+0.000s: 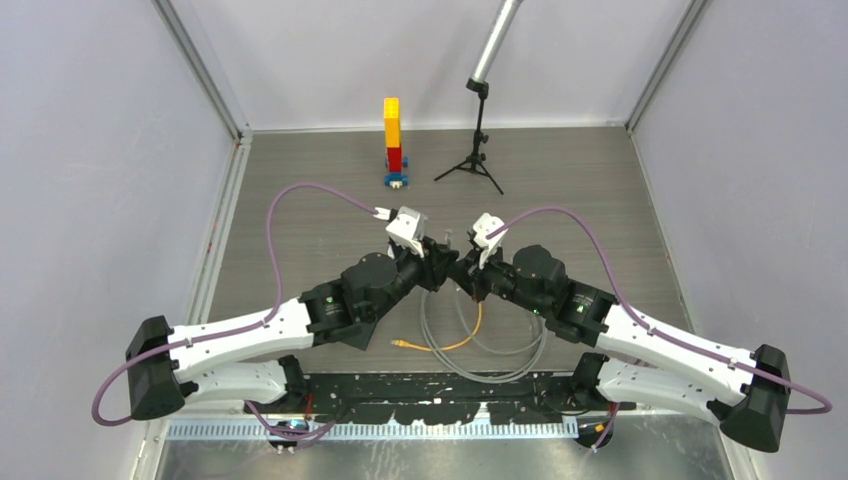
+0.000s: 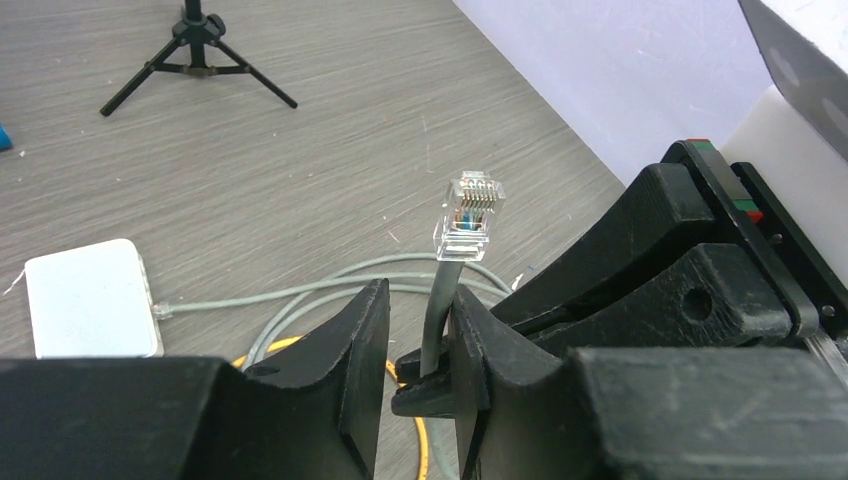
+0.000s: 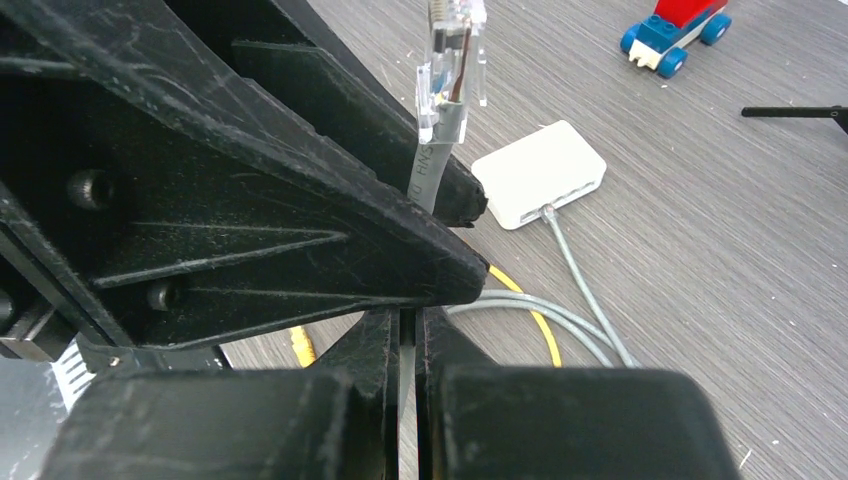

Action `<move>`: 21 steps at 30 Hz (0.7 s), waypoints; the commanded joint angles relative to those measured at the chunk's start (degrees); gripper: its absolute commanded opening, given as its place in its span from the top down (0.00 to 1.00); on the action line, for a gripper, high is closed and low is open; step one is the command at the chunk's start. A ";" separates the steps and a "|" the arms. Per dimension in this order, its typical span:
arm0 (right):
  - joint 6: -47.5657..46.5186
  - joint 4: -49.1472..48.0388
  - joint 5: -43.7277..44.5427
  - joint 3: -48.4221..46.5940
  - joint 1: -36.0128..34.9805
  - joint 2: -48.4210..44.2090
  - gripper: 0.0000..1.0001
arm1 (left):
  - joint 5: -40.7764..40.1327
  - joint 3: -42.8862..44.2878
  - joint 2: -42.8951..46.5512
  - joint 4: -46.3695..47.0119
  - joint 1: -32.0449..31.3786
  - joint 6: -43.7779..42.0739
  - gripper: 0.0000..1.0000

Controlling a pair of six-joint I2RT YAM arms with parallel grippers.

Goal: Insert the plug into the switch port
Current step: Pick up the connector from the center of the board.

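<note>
The clear plug [image 2: 470, 215] stands upright on its grey cable; it also shows in the right wrist view [image 3: 452, 60]. My right gripper [image 3: 408, 320] is shut on the grey cable below the plug. My left gripper [image 2: 420, 295] is open around the same cable, which touches its right finger and stands clear of the left one. The two grippers meet mid-table, left [image 1: 440, 262] and right [image 1: 470, 272]. The white box [image 2: 90, 298] lies flat on the table, apart from the plug. Its ported side [image 3: 560, 195] has a thin grey cable plugged in. The box is hidden in the top view.
A yellow-and-red brick tower [image 1: 393, 140] and a black tripod [image 1: 478, 150] stand at the back. Grey cable loops [image 1: 500, 365] and a yellow cable [image 1: 455, 345] lie on the table under the arms. Grey walls enclose the table on both sides.
</note>
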State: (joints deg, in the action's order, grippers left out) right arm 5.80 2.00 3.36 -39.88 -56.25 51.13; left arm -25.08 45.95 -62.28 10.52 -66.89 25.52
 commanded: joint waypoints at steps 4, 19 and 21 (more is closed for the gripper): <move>0.91 -3.67 -0.95 -2.02 -0.08 0.06 0.99 | -2.43 2.91 0.10 4.33 -0.17 0.06 0.70; 2.06 -3.59 -1.53 -0.35 -0.05 0.37 1.00 | -3.48 1.56 2.36 4.24 -0.17 0.34 0.76; 2.10 -3.58 -1.62 -0.30 -0.07 0.37 0.99 | -3.63 1.36 2.72 4.24 -0.18 0.40 0.77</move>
State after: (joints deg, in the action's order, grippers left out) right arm 7.51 1.37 1.80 -39.86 -56.25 51.48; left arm -26.06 45.98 -61.76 10.98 -67.00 25.52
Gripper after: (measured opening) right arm 0.055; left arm 0.237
